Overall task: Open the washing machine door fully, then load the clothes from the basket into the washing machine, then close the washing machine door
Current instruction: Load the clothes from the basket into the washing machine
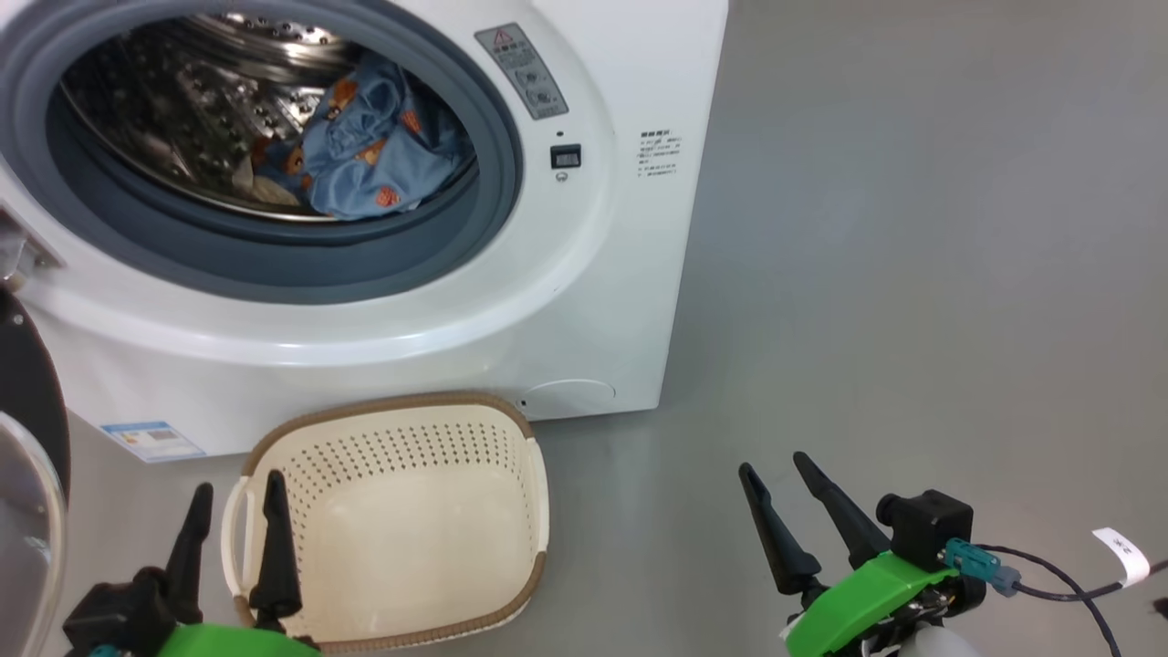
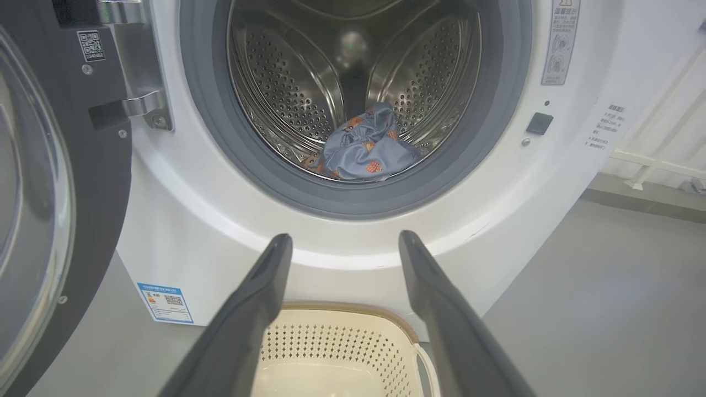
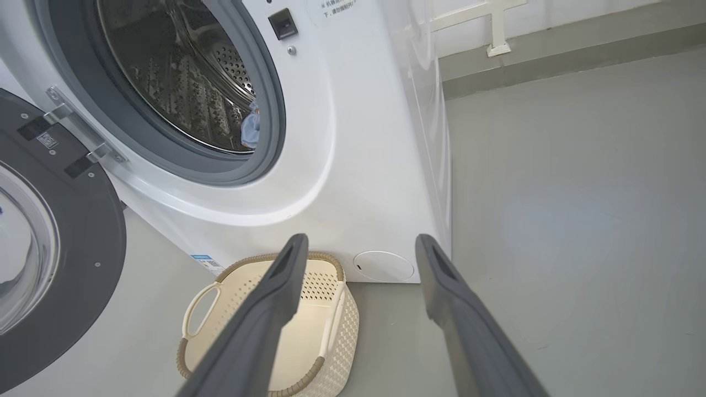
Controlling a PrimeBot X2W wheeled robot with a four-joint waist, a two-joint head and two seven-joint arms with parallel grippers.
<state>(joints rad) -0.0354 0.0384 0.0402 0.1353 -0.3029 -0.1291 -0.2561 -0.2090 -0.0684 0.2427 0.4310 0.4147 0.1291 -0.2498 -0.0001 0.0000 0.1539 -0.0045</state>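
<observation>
Clothes [image 1: 365, 146] sat in the drum [image 1: 182, 100]; basket [image 1: 392, 401] empty on the floor [image 1: 912, 274], just in front of the washer [image 1: 584, 301]; door [image 3: 94, 259] open on my left. Door looked rigid, glossy, probably slick; I'd push it far from the hinge [image 2: 138, 105], off the glass [image 2: 27, 193]. Left hand [image 1: 238, 482] wide beside the basket; right hand [image 1: 773, 462] wide, high over the floor.

Laundry corner: white washing machine [image 1: 584, 301], basket [image 1: 411, 447], bare grey floor [image 1: 912, 274].

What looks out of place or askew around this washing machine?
Nothing stands out. The light blue bear-print clothes lie inside the perforated steel drum, the cream perforated plastic basket stands upright and empty, and the round glossy black door hangs open.
</observation>
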